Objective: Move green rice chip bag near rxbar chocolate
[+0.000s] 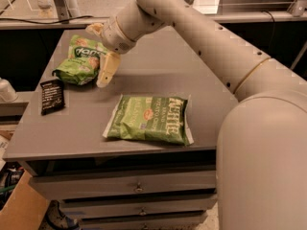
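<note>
Gripper (96, 56): hangs low over the far-left part of the table (163, 66), spread wide, with one of the tan fingers (108, 69) angled down just beside the right edge of the green rice chip bag (76, 67) and the other above the bag's far end. Straddles that end of the bag; shows no firm hold on it, as far as can be seen.

Arm (206, 37): thick, cream-coloured, fills the right side and reaches across the table from right to left.

Table: grey, flat-topped, with drawers (139, 188) below the front edge.

Larger flat green bag (148, 119): lies near the front edge, middle of the table, white lettering up, well apart from the gripper.

Green rice chip bag: lies crumpled at the far left, dark logo end toward the back, lower end on the tabletop.

Rxbar chocolate (52, 96): lies flat at the left edge, just in front of the bag, near but apart.
</note>
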Action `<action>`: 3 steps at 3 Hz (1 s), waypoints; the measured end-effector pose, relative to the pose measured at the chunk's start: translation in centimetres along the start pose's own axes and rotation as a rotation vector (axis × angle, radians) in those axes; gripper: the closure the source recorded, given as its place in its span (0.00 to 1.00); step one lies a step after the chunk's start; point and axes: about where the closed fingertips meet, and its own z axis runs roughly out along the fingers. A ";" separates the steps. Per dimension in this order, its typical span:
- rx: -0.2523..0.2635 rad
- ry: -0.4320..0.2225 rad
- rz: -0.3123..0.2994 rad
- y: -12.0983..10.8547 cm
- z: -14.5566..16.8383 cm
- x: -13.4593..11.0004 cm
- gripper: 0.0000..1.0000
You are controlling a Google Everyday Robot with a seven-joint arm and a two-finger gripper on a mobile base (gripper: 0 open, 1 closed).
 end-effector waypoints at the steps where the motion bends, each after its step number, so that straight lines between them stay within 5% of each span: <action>1: 0.113 0.025 0.118 -1.4 -4.0 4.4 0.00; 2: 0.278 0.052 0.223 -3.1 -10.0 8.5 0.00; 3: 0.447 0.077 0.269 -5.0 -17.7 9.4 0.00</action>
